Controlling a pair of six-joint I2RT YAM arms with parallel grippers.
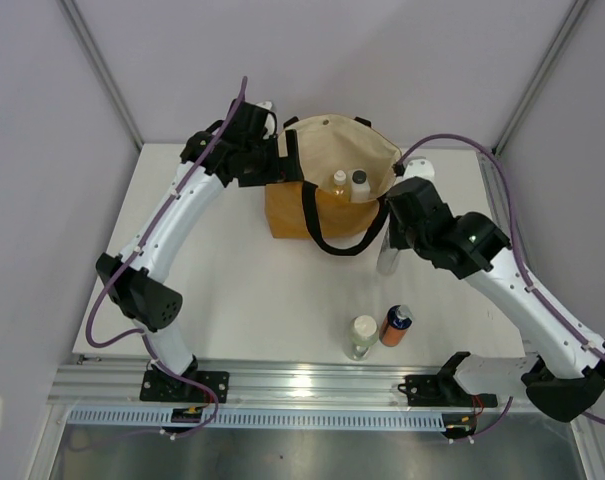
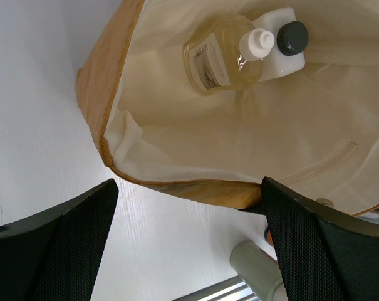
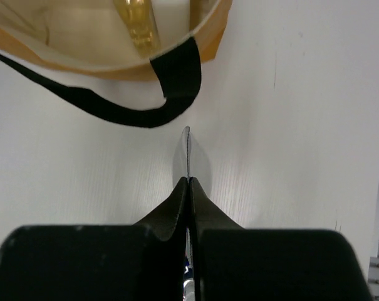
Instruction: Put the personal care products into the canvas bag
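Note:
The canvas bag (image 1: 292,215) stands open at the back middle. The rounded yellowish bottle (image 1: 339,181) and the small grey-capped bottle (image 1: 359,180) lie inside it; both also show in the left wrist view (image 2: 217,59) (image 2: 283,47). My left gripper (image 1: 285,165) (image 2: 189,188) is open at the bag's left rim (image 2: 176,185), its right finger against the rim. My right gripper (image 1: 387,232) (image 3: 188,180) is shut on the flat end of the slim clear bottle (image 1: 387,258) (image 3: 188,147), just right of the bag. The clear white-capped bottle (image 1: 362,336) and the orange dark-capped bottle (image 1: 396,325) stand on the table near the front.
A black loop handle (image 1: 332,245) (image 3: 170,81) hangs over the bag's front toward my right gripper. The table's front metal rail (image 1: 302,385) runs just in front of the two standing bottles. Grey walls close in on both sides.

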